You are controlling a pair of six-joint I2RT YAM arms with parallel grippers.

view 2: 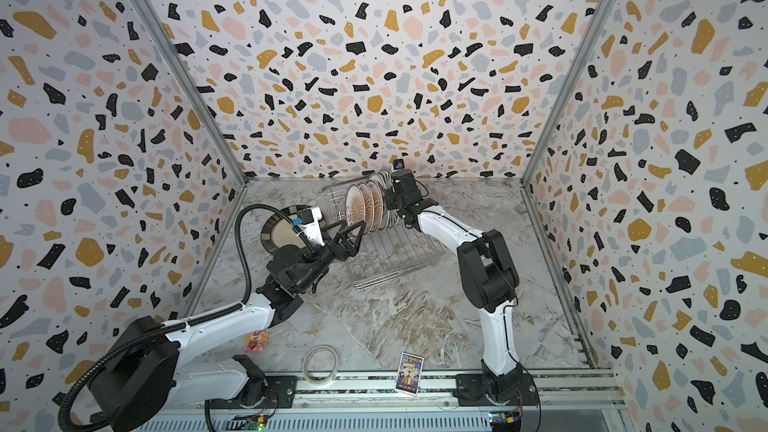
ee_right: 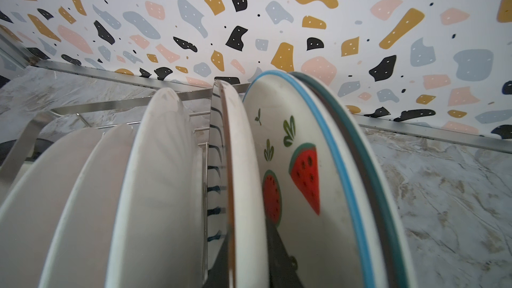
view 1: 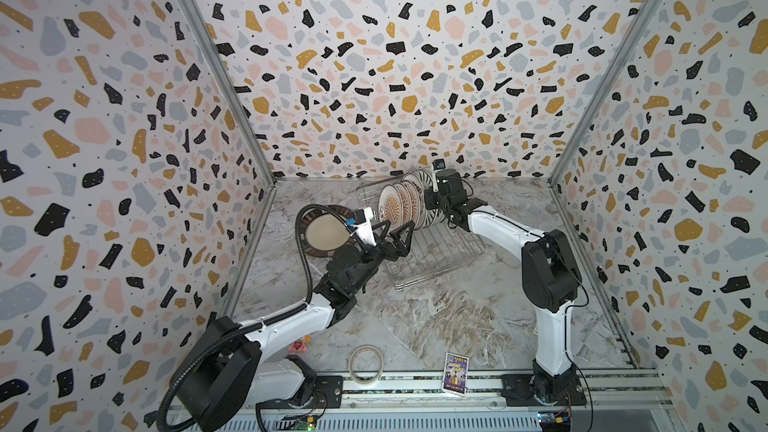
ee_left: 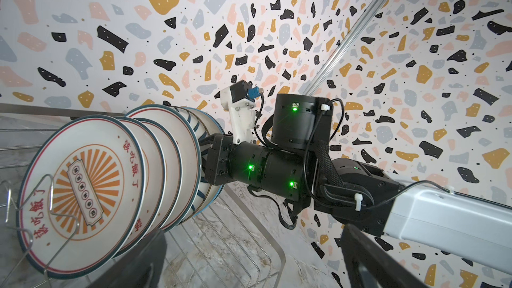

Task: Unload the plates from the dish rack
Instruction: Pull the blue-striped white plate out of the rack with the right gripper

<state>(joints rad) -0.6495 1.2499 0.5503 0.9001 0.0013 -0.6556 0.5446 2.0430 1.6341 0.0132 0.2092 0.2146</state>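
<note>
The rack [view 1: 436,251] [view 2: 399,251] is sitting mid-counter [view 1: 440,317]. The plates [view 1: 409,201] [view 2: 370,205] are standing on edge at its 12 o'clock end. They are overlapping so tightly in both top views that counting them is not possible. From the left wrist, a sunburst plate [ee_left: 80,187] is fronting the row and covering most of those behind it, so only their rims are showing.

The right hand [view 1: 431,204] [ee_left: 209,159] is reaching in from the row's 3 o'clock side, with its fingertips hidden behind the plates. In the right wrist view its fingers [ee_right: 278,256] are showing only as dark, blurred shapes at the frame edge. They are clenching on a striped plate [ee_right: 219,145], one on each face. A watermelon plate [ee_right: 302,167] is standing just beside it. The plates' feet and the prongs are being cut off there.

The left hand [view 1: 398,229] [view 2: 352,231] is hanging over the rack at the row's 7 o'clock, fingers spread wide and gripping nothing.

A flat plate [view 1: 324,236] [view 2: 280,230] is lying on the counter at the rack's 9 o'clock, partly covered by the left arm's cable and camera.

At the counter's 6 o'clock edge a tape ring [view 1: 365,363] and a card box [view 1: 456,374] are lying apart. A pink toy [view 2: 255,340] is sitting at 7 o'clock, too small to make out.
</note>
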